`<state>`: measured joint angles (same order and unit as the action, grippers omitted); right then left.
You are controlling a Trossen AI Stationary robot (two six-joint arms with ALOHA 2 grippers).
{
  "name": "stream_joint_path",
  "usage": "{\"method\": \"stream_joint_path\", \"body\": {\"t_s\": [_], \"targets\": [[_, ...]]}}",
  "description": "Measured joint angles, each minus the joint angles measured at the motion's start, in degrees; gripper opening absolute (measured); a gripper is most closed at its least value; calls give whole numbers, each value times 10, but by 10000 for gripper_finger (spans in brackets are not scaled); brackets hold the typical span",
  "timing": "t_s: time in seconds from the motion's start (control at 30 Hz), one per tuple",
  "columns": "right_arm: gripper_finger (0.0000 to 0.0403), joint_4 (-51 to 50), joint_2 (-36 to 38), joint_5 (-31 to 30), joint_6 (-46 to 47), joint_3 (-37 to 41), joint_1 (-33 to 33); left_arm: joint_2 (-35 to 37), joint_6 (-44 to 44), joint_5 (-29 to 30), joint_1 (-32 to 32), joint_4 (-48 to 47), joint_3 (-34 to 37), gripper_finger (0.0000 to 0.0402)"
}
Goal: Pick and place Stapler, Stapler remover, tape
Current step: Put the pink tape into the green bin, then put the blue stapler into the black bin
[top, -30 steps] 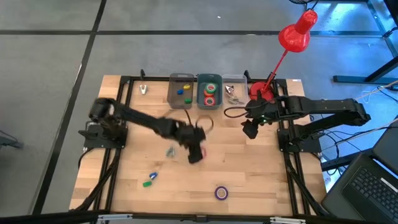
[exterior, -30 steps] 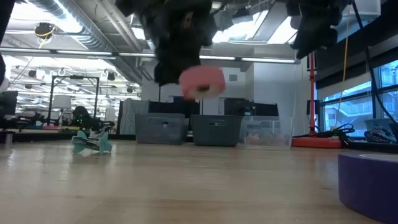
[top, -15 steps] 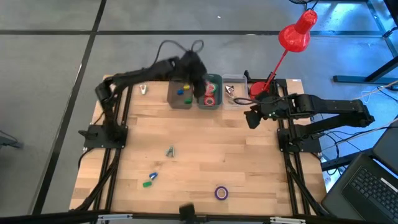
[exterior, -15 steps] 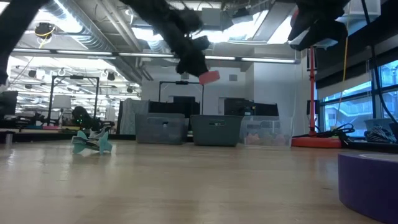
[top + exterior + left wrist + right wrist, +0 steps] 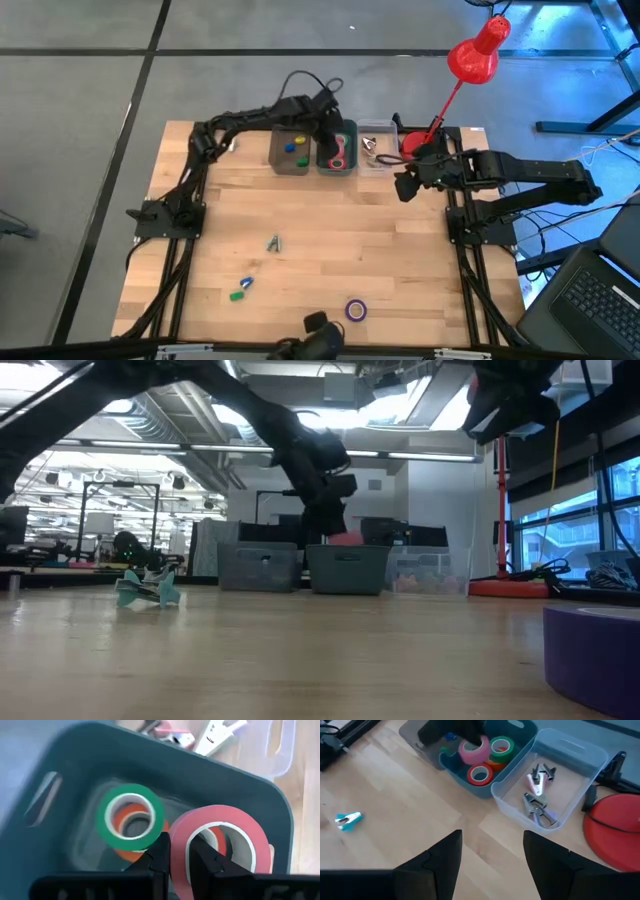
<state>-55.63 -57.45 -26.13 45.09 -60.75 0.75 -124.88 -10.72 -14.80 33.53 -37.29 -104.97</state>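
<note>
Having swung from mid-bench to twelve o'clock, the left end effector (image 5: 333, 141) now holds the pink tape roll (image 5: 215, 845) clamped inside the teal bin (image 5: 351, 128), ready for release; the right end effector (image 5: 405, 187) waits open at two o'clock.

No text or label can be read.

The pale wooden bench (image 5: 330, 250) shows a smooth, faintly satin plank grain. The teal plastic bin (image 5: 235, 780) looks matt and opaque; the clear plastic bin (image 5: 580, 755) beside it is translucent and slightly glossy. The pink tape roll (image 5: 220, 827) has a smooth, soft-sheened band. The red lamp base (image 5: 615, 827) looks glossy.
</note>
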Motion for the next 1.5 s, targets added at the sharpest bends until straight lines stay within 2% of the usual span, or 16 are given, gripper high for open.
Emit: {"method": "stream_joint_path", "body": {"t_s": [0.1, 0.27, 0.53, 0.6, 0.73, 0.9, 1.03, 1.13, 1.23, 1.33, 1.5], "targets": [[213, -1, 0, 0, -18, 0, -11, -10, -4, 15, -15, 2, 0, 33], [213, -1, 0, 2, -36, 0, -28, -31, -59, 83, -39, 1, 4, 33], [213, 0, 0, 7, -38, 0, -32, -52, -71, 84, -47, -3, 4, 38], [213, 1, 0, 7, -37, 0, -32, -53, -71, 81, -47, -2, 0, 70], [213, 1, 0, 11, -36, 0, -32, -52, -62, 73, -47, -4, -17, 165], [213, 1, 0, 13, -36, 0, -32, -51, -58, 75, -46, -38, -70, 260], [213, 1, 0, 13, -36, 0, -32, -49, -30, 76, -41, -132, -144, 293], [213, -1, 0, 21, -38, 0, -32, -32, 17, 58, -39, -251, -190, 296], [213, -1, 0, 22, -38, 0, -32, 0, 67, 18, -48, -369, -191, 289], [213, -1, 0, 22, -38, 0, -32, 28, 101, 29, -89, -443, -191, 279], [213, -2, 0, 24, -42, 0, -32, 74, 140, 69, -184, -477, -191, 262]]}}
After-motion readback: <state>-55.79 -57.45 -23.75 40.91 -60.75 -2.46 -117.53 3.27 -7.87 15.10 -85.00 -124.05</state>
